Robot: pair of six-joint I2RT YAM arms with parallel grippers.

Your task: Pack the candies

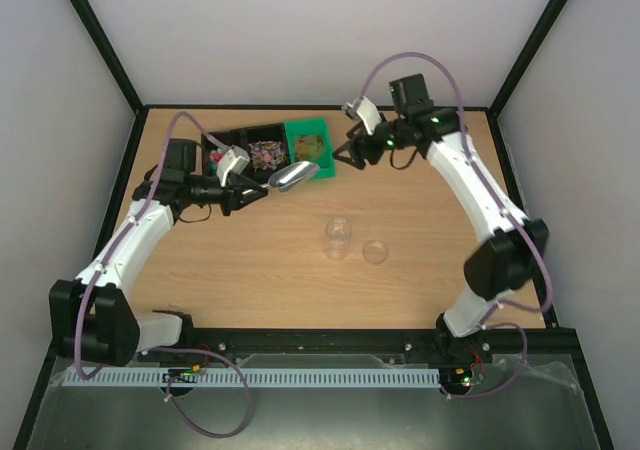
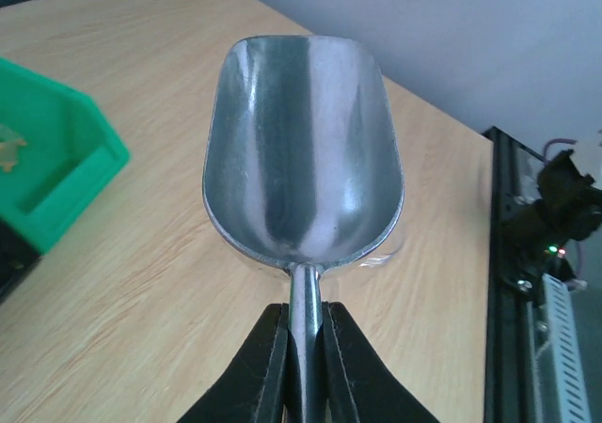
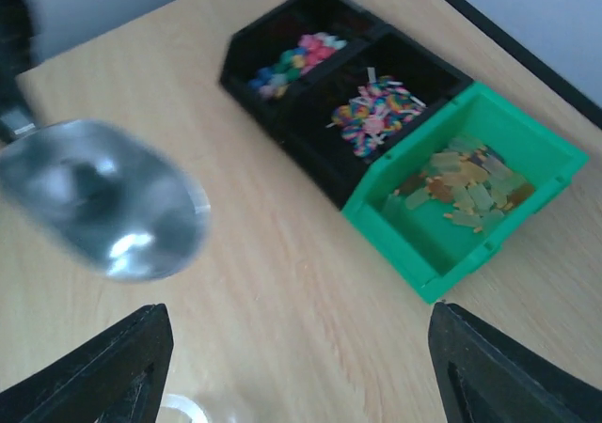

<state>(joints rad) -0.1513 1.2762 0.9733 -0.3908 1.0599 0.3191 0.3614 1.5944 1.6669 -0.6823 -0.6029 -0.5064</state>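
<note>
My left gripper (image 1: 250,192) (image 2: 305,352) is shut on the handle of a metal scoop (image 1: 297,175) (image 2: 301,150); the scoop bowl is empty and hovers above the wood just in front of the bins. The candies lie in bins at the back: pink, blue and yellow ones (image 3: 293,58) and mixed-colour ones (image 3: 374,111) (image 1: 265,154) in a black tray, and pale yellow ones (image 3: 466,188) in a green bin (image 1: 308,148) (image 3: 555,160). My right gripper (image 1: 352,155) (image 3: 301,371) is open and empty, above the table right of the green bin. The scoop shows blurred in the right wrist view (image 3: 99,202).
A clear jar (image 1: 338,237) stands mid-table with its clear round lid (image 1: 375,252) beside it on the right. The black tray (image 1: 232,138) sits left of the green bin. The black frame rail (image 2: 513,254) runs along the table's near edge.
</note>
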